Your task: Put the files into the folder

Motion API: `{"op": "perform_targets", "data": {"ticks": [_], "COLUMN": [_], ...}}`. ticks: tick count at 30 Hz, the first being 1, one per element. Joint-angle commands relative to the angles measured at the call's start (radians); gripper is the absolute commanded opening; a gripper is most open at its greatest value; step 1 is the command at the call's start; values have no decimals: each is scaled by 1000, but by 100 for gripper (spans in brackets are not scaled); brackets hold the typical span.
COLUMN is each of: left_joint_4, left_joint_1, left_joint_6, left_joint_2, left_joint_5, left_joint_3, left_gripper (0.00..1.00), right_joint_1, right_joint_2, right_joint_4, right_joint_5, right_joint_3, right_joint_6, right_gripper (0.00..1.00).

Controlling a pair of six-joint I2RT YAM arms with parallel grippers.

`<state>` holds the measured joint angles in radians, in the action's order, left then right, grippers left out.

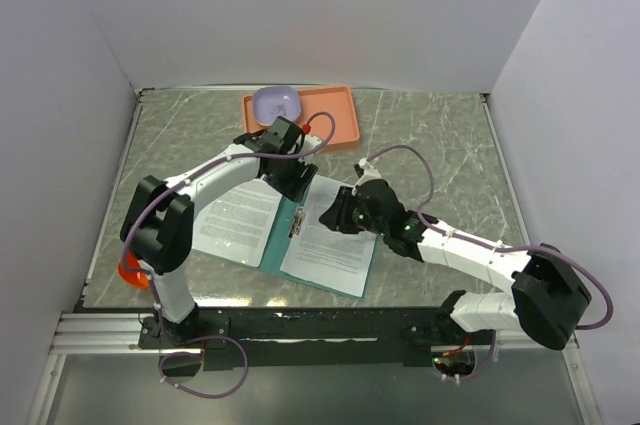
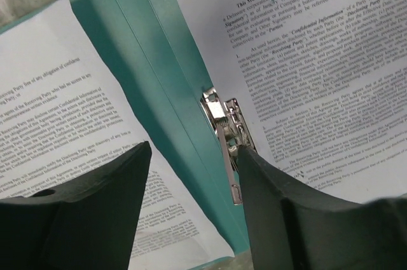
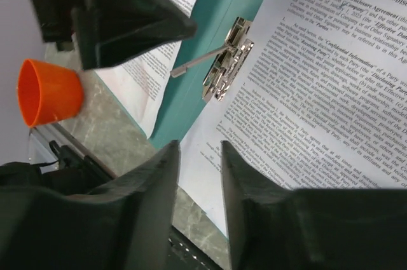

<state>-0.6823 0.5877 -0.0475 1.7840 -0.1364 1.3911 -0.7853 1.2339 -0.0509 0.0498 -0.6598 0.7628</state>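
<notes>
Black-fingered, your left gripper [image 2: 193,155] hung spread and empty over the teal folder [image 2: 146,60], beside its metal clip [image 2: 222,124]. Your right gripper [image 3: 199,149] showed a narrow, empty gap. The files [image 2: 318,60] lay on both leaves of the folder.

1. An orange-pink tray [image 1: 335,117], shallow and rectangular, lies flat on the table.
2. A pale lavender bowl [image 1: 277,103] sits in the tray's left end, mouth up.
3. The table [image 1: 450,155], grey-green with marble veining, bears the tray at its far side and spreads out on both sides of it.
4. An orange cup [image 1: 128,271] is well apart from the tray, toward the near left, and only partly in view from above. The right wrist view shows it plain and tapered.
5. White walls [image 1: 300,5] rise just behind the tray and at both sides.
6. A metal rail [image 1: 100,330] runs along the edge opposite the tray.
</notes>
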Motion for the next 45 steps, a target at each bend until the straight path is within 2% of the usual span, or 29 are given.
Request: {"op": "perform_targets", "data": {"ticks": [1, 3, 7, 8, 12, 17, 24, 27, 32, 37, 45], "left_joint_4": [9, 27, 79, 92, 139, 182, 168, 168, 167, 164, 182], "left_joint_1": [3, 3, 3, 3, 11, 27, 37, 37, 37, 37, 37], "left_joint_6": [40, 40, 40, 40, 89, 132, 181, 192, 192, 198, 204], "left_joint_2": [0, -6, -24, -21, 17, 72, 163, 175, 153, 158, 160], "left_joint_5": [-15, -12, -31, -49, -63, 47, 83, 81, 95, 107, 123], "left_joint_3": [69, 34, -10, -17, -7, 8, 60, 59, 45, 39, 23], "left_gripper": [62, 61, 63, 63, 65, 72, 70, 69, 69, 68, 67], "right_joint_1": [-19, -17, -19, -19, -41, -109, -244, -308, -413, -466, -489], "right_joint_2": [44, 73, 125, 122, 52, -63, -113, -47, 154, 315, 363], "right_joint_4": [-26, -36, -49, -37, -35, -35, -12, -20, -95, -145, -124], "right_joint_5": [-77, -64, -62, -74, -108, -175, -176, -171, -137, -108, -145], "right_joint_3": [-15, -18, -29, -27, 21, 55, 57, 13, -53, -107, -95], "right_joint_6": [-4, 27, 62, 78, 69, -2, -37, -48, -27, 30, 76], "right_gripper": [30, 26, 29, 31, 48, 52, 48, 43, 38, 34, 30]}}
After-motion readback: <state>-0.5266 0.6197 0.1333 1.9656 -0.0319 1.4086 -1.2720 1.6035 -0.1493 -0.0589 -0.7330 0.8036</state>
